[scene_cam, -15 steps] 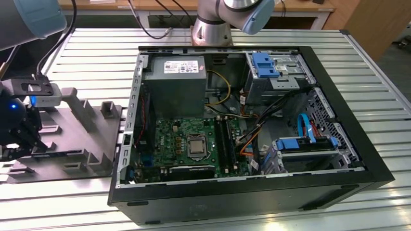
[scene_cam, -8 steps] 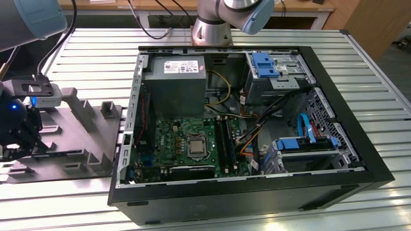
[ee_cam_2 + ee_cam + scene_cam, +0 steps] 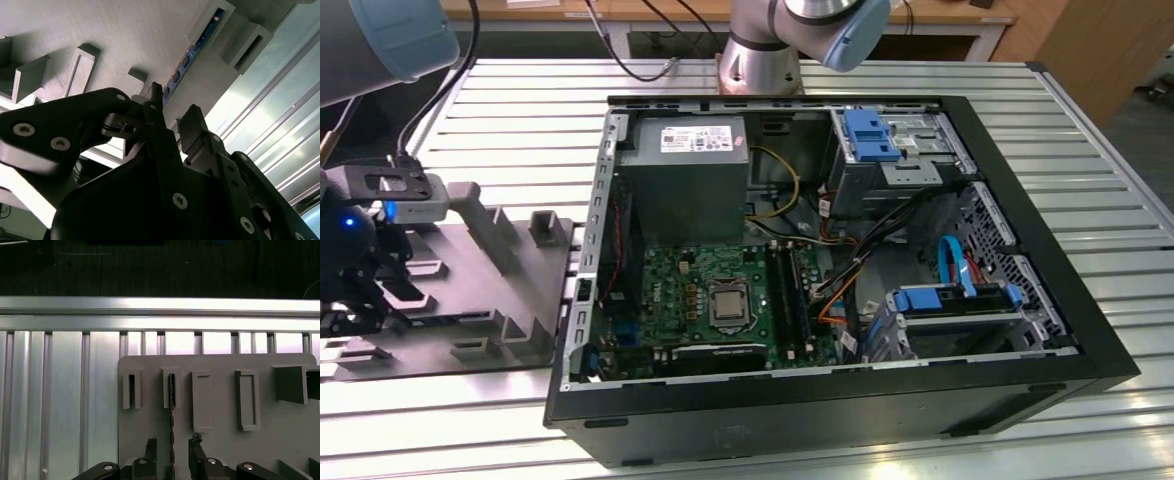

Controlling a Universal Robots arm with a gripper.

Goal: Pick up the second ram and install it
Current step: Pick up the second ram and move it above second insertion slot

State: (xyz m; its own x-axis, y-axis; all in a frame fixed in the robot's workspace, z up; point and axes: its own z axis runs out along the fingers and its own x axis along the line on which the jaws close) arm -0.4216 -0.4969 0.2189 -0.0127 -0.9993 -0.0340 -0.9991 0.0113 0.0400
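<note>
Standing on its thin edge in the grey moulded plastic tray (image 3: 280,440), the long flat dark-blue circuit stick (image 3: 199,44) has its long axis parallel to the ribs of the aluminium tabletop (image 3: 65,390). In the first wrist view you see it edge-on as a thin dark line. Its far end is seated in a slotted grey post (image 3: 171,390) and its near end reaches in between the fingers.

Your black two-finger hand (image 3: 172,442) is released. One finger (image 3: 150,446) sits on each side of the stick, with a visible gap on both sides and no contact that you can see.

Clearance: a second slotted post (image 3: 131,390) stands just beside the stick on one side and a rectangular grey block (image 3: 201,401) on the other. Both lie beyond the fingertips, toward the tray's edge.

In the exterior view the tray lies at the exterior view's left, just beside the open black computer case (image 3: 1041,300). The case's green motherboard (image 3: 707,290) faces up.
</note>
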